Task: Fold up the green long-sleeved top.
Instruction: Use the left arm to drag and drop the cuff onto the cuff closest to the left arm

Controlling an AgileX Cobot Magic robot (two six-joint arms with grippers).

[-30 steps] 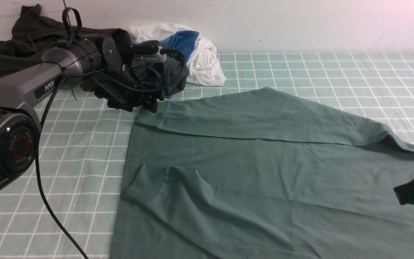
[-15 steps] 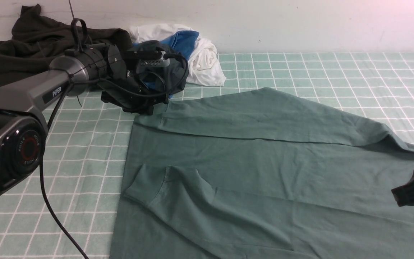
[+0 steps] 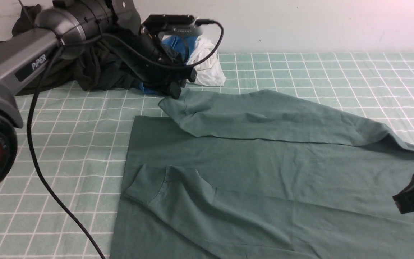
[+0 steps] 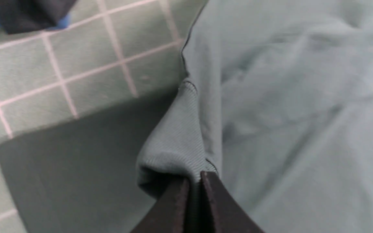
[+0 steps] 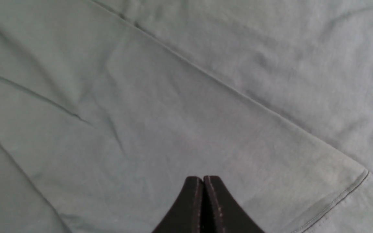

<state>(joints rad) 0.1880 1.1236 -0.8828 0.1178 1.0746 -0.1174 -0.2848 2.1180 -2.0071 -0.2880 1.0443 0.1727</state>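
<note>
The green long-sleeved top (image 3: 250,169) lies spread on the checked table, filling the middle and right of the front view. Its near sleeve is folded across the body, with the cuff (image 3: 146,183) at the left. My left gripper (image 3: 176,94) is shut on the ribbed cuff (image 4: 176,142) of the far sleeve and holds it raised off the cloth; the left wrist view has the jaws (image 4: 194,178) pinching the rib. At the right edge my right gripper (image 3: 399,201) is shut on nothing, well above smooth green fabric (image 5: 186,106).
A dark olive-black garment (image 3: 92,72) is heaped at the back left, partly behind my left arm. White and blue clothes (image 3: 207,61) lie by the back wall. The green checked table cover (image 3: 67,144) shows left of the top.
My left gripper has shut on the far sleeve's cuff, then risen and moved right, pulling the cuff inward off the top's corner. The right gripper has stayed put.
</note>
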